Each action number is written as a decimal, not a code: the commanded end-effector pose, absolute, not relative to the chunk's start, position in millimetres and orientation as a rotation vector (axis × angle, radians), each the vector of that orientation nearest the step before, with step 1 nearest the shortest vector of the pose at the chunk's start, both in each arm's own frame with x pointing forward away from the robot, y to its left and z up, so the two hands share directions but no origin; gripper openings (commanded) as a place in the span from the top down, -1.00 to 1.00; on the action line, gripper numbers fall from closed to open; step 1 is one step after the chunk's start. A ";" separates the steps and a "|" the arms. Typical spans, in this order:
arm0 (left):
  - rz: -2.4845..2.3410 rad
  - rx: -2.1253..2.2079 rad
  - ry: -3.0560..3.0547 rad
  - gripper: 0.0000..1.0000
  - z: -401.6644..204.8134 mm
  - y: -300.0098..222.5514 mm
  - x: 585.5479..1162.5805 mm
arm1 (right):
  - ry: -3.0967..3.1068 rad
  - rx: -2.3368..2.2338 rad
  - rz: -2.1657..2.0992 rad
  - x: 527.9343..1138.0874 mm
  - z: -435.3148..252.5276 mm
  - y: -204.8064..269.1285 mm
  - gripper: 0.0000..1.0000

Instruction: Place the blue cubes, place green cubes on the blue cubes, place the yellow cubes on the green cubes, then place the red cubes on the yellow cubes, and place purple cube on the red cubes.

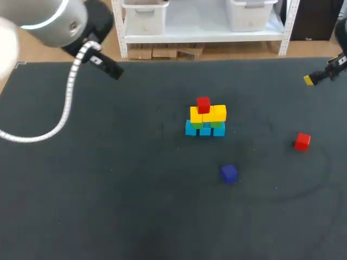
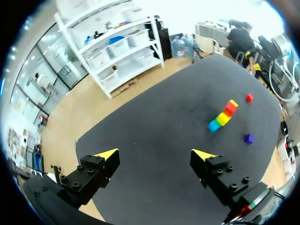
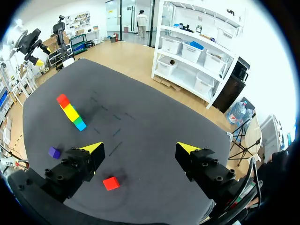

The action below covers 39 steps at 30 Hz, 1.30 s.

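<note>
Upright stack of coloured cubes (image 1: 205, 120) mid dark counter (image 1: 108, 189), long axis left-right, red top cube (image 1: 203, 104). Loose red cube (image 1: 302, 141) well right; purple cube (image 1: 229, 173) in front. Left pincer (image 2: 154, 157), right pincer (image 3: 140, 147) spread wide, empty.

The grey left arm (image 1: 49, 19) trails a ribbed white cable (image 1: 68, 92); black, screw-studded jaws carry yellow tips (image 2: 107, 153).

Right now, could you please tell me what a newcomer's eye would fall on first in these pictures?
The bright stack of cubes near the middle of the dark table: blue at the bottom, then green and yellow, with one red cube on top. Next, a loose red cube lying to its right and a purple cube nearer the robot, both apart from the stack.
</note>
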<state>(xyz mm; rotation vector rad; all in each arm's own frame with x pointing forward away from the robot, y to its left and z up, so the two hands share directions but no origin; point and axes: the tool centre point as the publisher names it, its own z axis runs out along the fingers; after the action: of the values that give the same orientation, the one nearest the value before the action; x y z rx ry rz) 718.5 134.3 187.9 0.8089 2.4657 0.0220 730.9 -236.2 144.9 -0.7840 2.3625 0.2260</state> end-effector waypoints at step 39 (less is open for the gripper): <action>-0.283 0.791 2.066 -1.00 174.6 189.1 754.7 | 2.364 -0.783 0.225 730.4 145.6 -236.4 -1.00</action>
<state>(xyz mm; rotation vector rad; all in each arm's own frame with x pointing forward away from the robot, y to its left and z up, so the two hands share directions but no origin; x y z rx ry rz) 755.1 186.1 175.5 0.7785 2.0784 -0.2536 730.9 -236.3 144.9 -0.7839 2.3625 0.2260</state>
